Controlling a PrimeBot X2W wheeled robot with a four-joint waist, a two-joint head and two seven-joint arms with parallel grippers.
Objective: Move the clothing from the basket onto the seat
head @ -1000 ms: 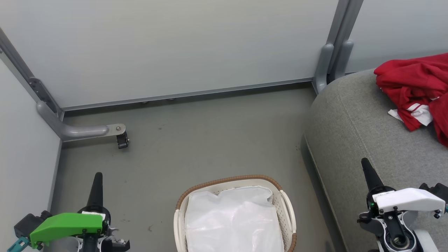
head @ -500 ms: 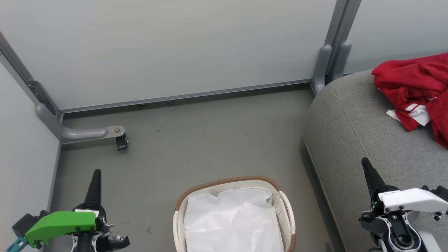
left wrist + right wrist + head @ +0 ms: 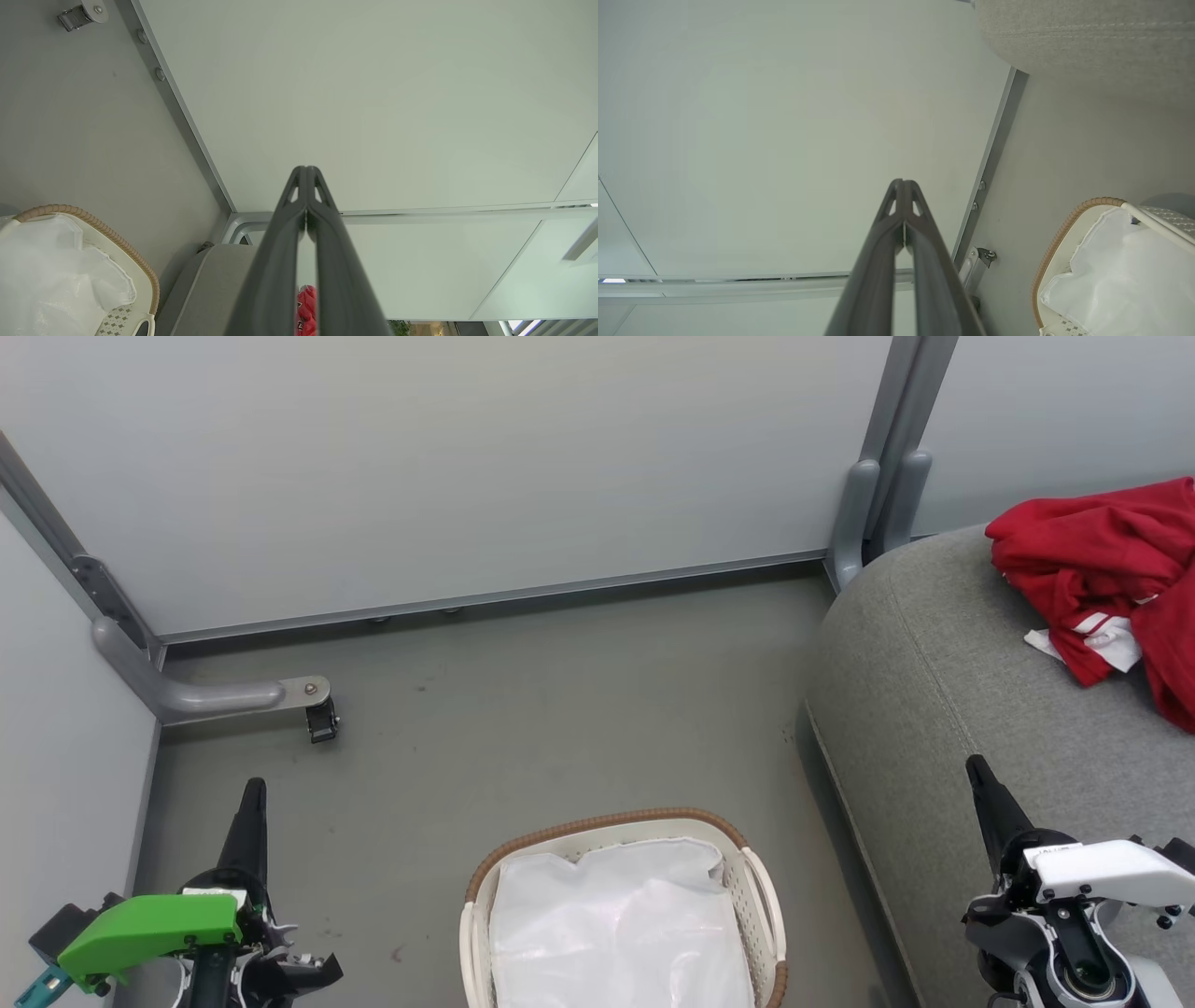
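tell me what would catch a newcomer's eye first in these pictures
The red clothing lies crumpled on the grey seat at the right of the head view. The basket stands on the floor at the bottom middle, with a white liner showing inside. The left pincer and right pincer flank it, both shut and holding nothing.

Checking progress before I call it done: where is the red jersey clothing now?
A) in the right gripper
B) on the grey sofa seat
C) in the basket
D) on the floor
B: the red jersey clothing lies bunched on the grey sofa seat; the basket shows its white liner.
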